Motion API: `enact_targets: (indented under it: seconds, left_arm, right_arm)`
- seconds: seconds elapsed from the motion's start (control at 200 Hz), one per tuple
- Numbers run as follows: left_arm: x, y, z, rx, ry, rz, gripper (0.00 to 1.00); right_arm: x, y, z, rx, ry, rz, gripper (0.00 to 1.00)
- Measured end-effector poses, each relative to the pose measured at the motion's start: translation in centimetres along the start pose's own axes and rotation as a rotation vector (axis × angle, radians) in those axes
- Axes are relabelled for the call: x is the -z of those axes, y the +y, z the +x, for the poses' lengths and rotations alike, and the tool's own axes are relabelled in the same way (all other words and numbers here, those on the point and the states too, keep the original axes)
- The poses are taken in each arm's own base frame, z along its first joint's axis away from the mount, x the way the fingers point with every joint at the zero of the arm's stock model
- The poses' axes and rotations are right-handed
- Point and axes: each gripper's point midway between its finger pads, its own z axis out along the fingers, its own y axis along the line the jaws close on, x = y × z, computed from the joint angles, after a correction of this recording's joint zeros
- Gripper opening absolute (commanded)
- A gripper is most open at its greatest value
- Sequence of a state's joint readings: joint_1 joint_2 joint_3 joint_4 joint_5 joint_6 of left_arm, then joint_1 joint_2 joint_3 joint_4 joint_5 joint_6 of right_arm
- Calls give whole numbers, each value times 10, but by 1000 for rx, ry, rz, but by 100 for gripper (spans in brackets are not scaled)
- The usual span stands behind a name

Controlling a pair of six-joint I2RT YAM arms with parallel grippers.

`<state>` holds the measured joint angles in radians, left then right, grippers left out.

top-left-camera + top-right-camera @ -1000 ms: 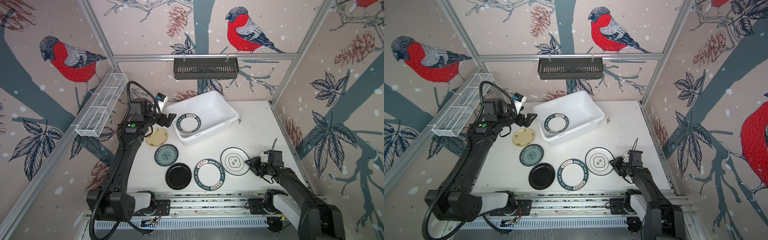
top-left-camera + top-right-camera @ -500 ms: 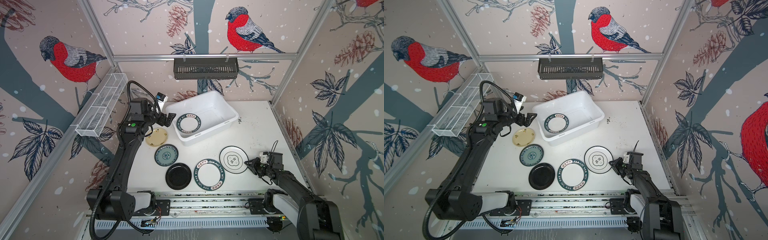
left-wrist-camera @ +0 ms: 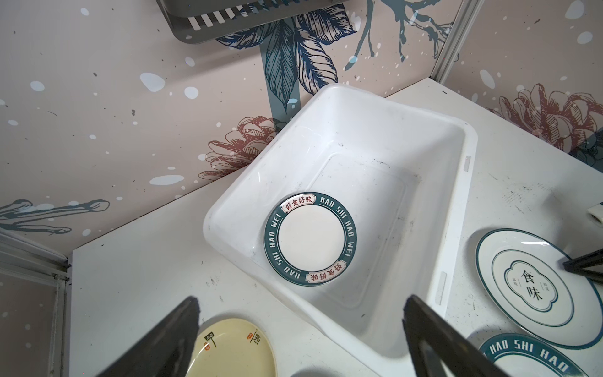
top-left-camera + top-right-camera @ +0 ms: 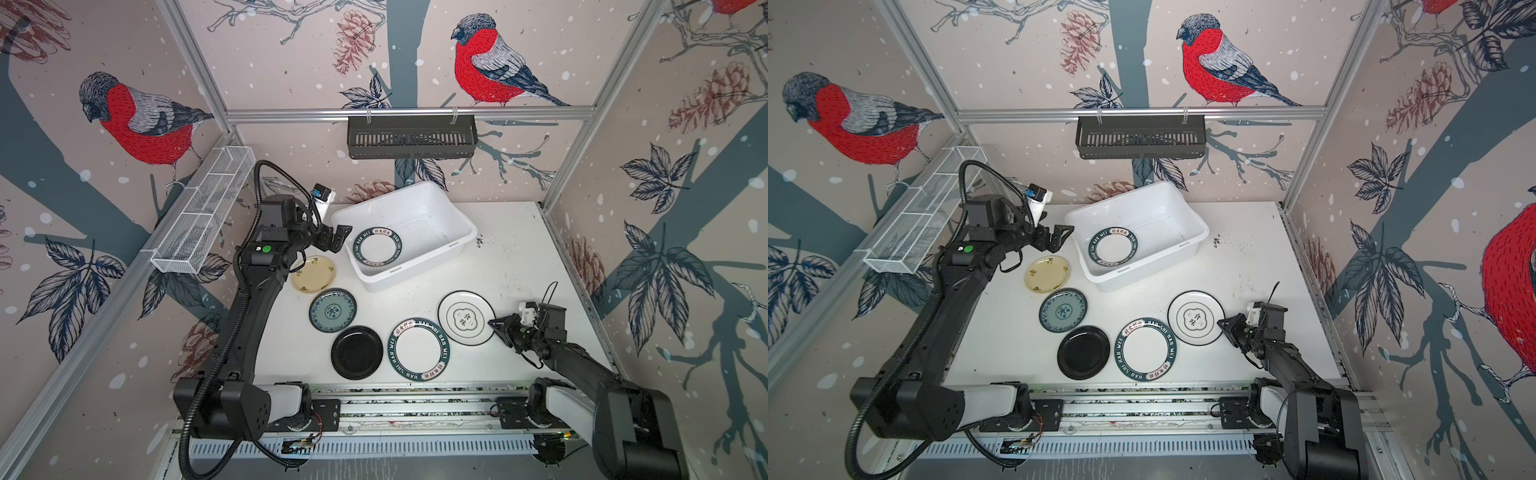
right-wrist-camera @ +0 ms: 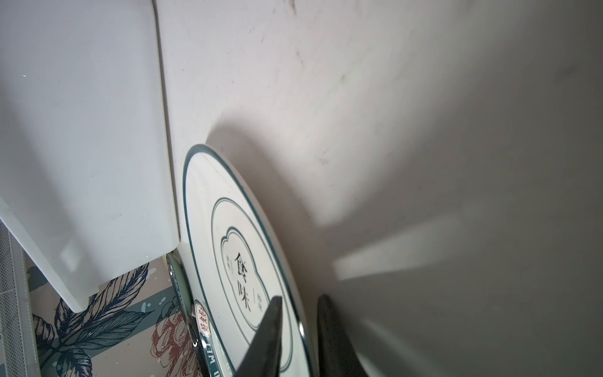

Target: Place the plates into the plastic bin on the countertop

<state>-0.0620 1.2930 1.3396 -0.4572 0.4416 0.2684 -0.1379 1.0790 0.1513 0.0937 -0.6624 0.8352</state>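
One round white plate with a dark-green lettered rim (image 4: 377, 246) lies flat inside the white rectangular plastic bin (image 4: 415, 270), just ahead of the left gripper (image 4: 341, 237), which hangs wide open and empty. The round white emblem plate (image 4: 466, 318) rests on the white speckled countertop (image 4: 519, 257). The right gripper (image 4: 494, 323) is narrow on its rim and appears to pinch it. Beyond it from this gripper lie a second lettered plate (image 4: 419, 350), a glossy black plate (image 4: 356, 352) and a teal floral plate (image 4: 332, 310). A pale yellow plate (image 4: 312, 274) lies just below the left gripper. By my judgement, five plates are left to place.

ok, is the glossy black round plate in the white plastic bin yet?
No, the glossy black plate lies on the white countertop, outside the bin.
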Motion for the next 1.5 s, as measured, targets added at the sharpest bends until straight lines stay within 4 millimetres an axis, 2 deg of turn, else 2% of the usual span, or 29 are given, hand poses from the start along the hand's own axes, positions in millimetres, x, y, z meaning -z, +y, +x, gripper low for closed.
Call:
enact_targets:
  seconds: [0.515,0.806,1.021,1.336,1.501]
  left_arm:
    - [-4,1,-4,22,0,5,97]
    - [-6,4,-13,17,-11,2,96]
    - [-8,7,-16,19,-14,-8,97]
    - [-15,13,-14,50,0,-20,96]
    - [-21,16,-12,64,10,-19,97]
  right_arm:
    - [-4,4,-7,65,0,-34,3]
    - [7,14,-19,95,-60,-19,1]
    - [23,33,-34,113,-101,0,1]
    - [44,56,-38,154,-84,25,1]
    - [58,75,-42,189,-96,15,1]
